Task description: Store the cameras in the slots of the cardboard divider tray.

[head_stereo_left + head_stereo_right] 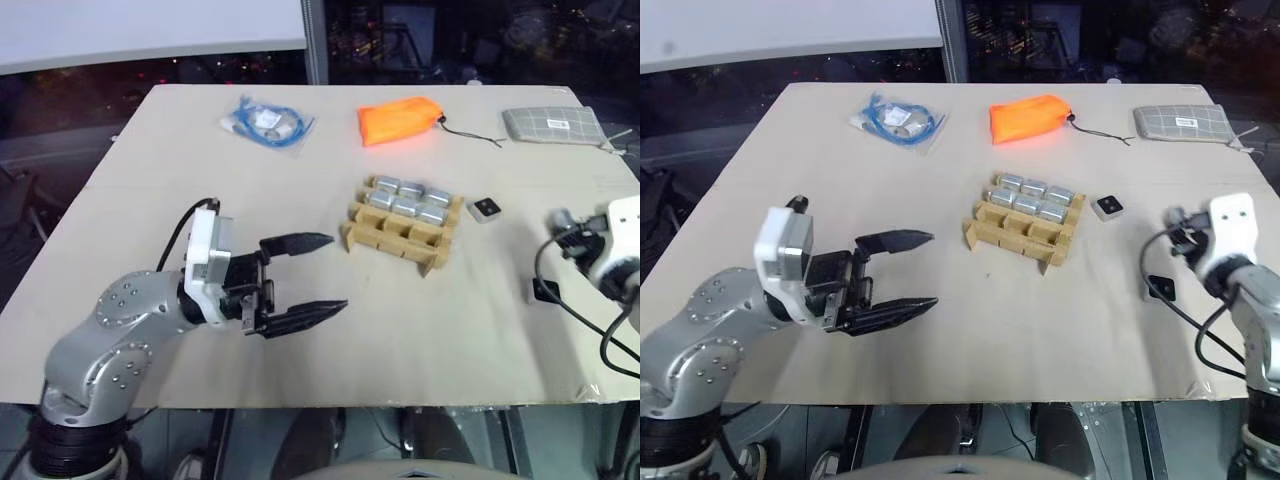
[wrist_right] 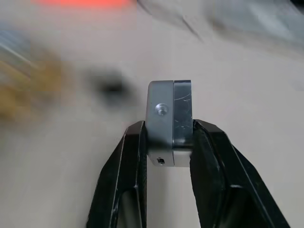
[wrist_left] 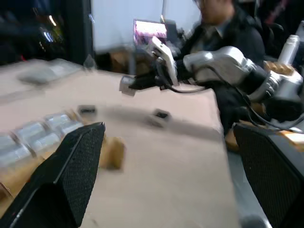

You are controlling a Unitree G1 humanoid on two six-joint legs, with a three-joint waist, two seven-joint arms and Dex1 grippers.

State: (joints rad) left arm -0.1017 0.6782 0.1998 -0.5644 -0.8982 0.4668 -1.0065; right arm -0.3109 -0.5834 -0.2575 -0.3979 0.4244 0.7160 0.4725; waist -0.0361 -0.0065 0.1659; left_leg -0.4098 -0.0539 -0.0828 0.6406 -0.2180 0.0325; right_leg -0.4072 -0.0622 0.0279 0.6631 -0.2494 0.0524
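The cardboard divider tray [image 1: 403,234] sits a bit right of the middle of the desk [image 1: 300,350], turned slightly so its rows run on a slant from upper left to lower right. The two far rows hold six cameras [image 1: 405,198], lying silver side up, long sides following the same slant. The near row of slots looks empty.

One more camera [image 1: 486,209] lies flat on the desk just beside the tray's right end, not touching it, white-rimmed face with the black square pointing up. Another camera [image 2: 169,122] is pinched between the right gripper's [image 2: 169,142] two black fingers, held above the desk near the right edge. From the right wrist view it stands upright, long axis running straight out past the fingertips, with a small screw hole on the grey side facing the lens.

The left gripper [image 1: 322,274] hovers over the near-left part of the desk, pointing toward the tray, fingers spread wide with nothing between them.

There's only a little bare desk between the left gripper and the tray, but lots along the whole near edge. The far edge is busier: a bagged blue cable [image 1: 266,123], an orange pouch [image 1: 400,119] and a grey grid-patterned pouch [image 1: 552,124] at the far right corner. A small black item [image 1: 546,291] lies near the right edge.
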